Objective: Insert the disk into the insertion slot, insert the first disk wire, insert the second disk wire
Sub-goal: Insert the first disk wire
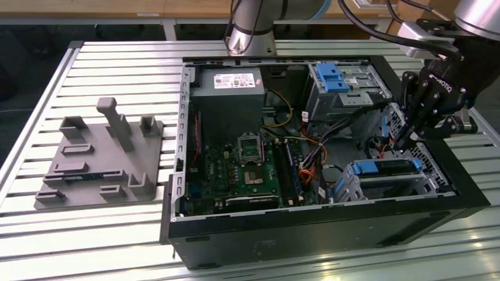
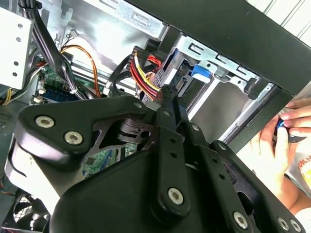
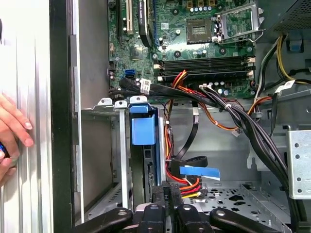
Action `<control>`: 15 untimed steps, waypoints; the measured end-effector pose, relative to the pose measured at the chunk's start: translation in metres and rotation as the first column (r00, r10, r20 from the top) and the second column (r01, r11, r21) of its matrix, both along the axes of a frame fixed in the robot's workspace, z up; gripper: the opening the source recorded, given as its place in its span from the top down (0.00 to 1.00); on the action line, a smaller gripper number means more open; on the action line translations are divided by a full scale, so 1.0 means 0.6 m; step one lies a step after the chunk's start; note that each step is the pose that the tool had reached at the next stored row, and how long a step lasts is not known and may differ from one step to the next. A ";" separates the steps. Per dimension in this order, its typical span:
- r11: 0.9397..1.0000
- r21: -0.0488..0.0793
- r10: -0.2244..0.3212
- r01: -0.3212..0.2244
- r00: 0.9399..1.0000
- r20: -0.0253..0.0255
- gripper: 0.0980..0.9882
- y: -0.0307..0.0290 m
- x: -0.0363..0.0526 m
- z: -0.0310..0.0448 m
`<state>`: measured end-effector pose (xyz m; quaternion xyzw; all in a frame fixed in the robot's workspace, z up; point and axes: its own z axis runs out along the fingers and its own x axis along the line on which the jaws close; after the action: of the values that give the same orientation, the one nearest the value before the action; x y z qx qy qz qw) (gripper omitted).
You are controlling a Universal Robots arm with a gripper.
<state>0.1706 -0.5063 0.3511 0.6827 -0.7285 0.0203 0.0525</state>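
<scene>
In the exterior view an open computer case lies on a slatted table, with a grey fixture at the frame's left. The disk is at the lower right of that frame, inside the case. It sits in the insertion slot, and its blue carrier shows at the cage's open end.

The gripper hangs just above and beside the disk, on the exterior view's right, with its fingertips lowered into the case. In both wrist views its two fingers stand drawn close together with hardly a gap. I cannot tell whether they pinch anything thin.

In the first wrist view the disk's carrier stands upright between the perforated cage walls. A bundle of red, yellow and black wires lies just beside the gripper. The same bundle shows near the gripper in the second wrist view.

The green motherboard lies in the case's left part in the exterior view. A taller bay with a blue latch stands at the upper right of the exterior view.

A person's hand rests outside the case wall
</scene>
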 end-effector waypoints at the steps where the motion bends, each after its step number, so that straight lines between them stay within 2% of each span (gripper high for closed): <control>1: 1.000 0.003 0.000 0.000 1.000 0.000 0.93 -0.0012 0.000 0.000; 3: 1.000 0.018 0.000 0.000 1.000 0.003 0.93 -0.0053 0.000 0.000; 6: 0.999 0.050 0.000 0.000 1.000 0.008 0.93 -0.0110 0.000 0.000; 8: 0.998 0.066 0.000 0.000 1.000 0.009 0.93 -0.0164 0.000 0.000; 11: 0.997 0.072 0.002 -0.002 1.000 0.009 0.93 -0.0239 -0.001 0.000; 15: 0.997 0.075 0.018 -0.018 1.000 0.010 0.93 -0.0269 -0.002 0.000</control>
<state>0.1694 -0.5224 0.3512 0.6906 -0.7229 -0.0035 0.0231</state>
